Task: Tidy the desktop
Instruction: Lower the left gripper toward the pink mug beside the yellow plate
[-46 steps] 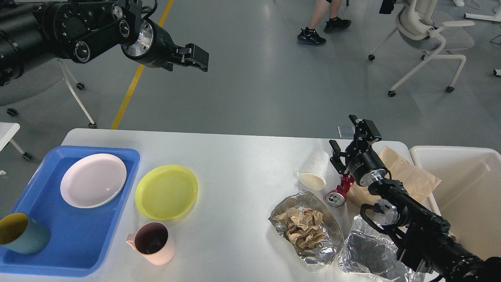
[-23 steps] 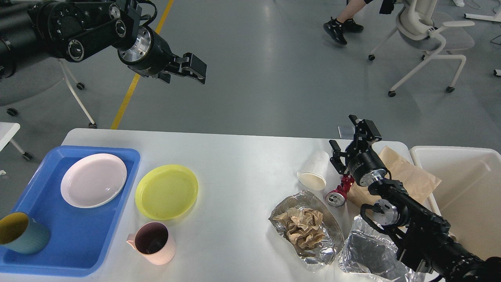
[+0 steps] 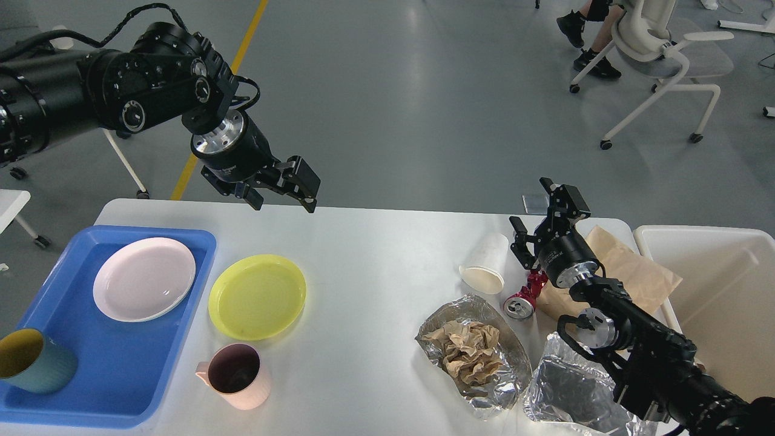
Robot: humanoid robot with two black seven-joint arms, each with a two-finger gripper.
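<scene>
The white desktop (image 3: 375, 242) holds a yellow plate (image 3: 257, 297), a pink mug (image 3: 236, 375), a tipped white paper cup (image 3: 487, 263), a crushed red can (image 3: 524, 300), a foil tray with crumpled brown paper (image 3: 472, 354), a second foil piece (image 3: 569, 387) and a brown paper bag (image 3: 629, 272). My left gripper (image 3: 283, 197) is open and empty, hovering over the table's far edge, beyond the yellow plate. My right gripper (image 3: 536, 209) is open and empty, just above and right of the paper cup and the can.
A blue tray (image 3: 121, 363) at the left holds a pale pink plate (image 3: 144, 278) and a teal cup (image 3: 33, 360). A cream-white bin (image 3: 726, 290) stands at the right table edge. Office chairs (image 3: 660, 54) and a person's feet are on the floor beyond.
My left arm has swung down and toward the table's far edge, gripper still open. The right arm has not moved. The person behind walked to the right.
</scene>
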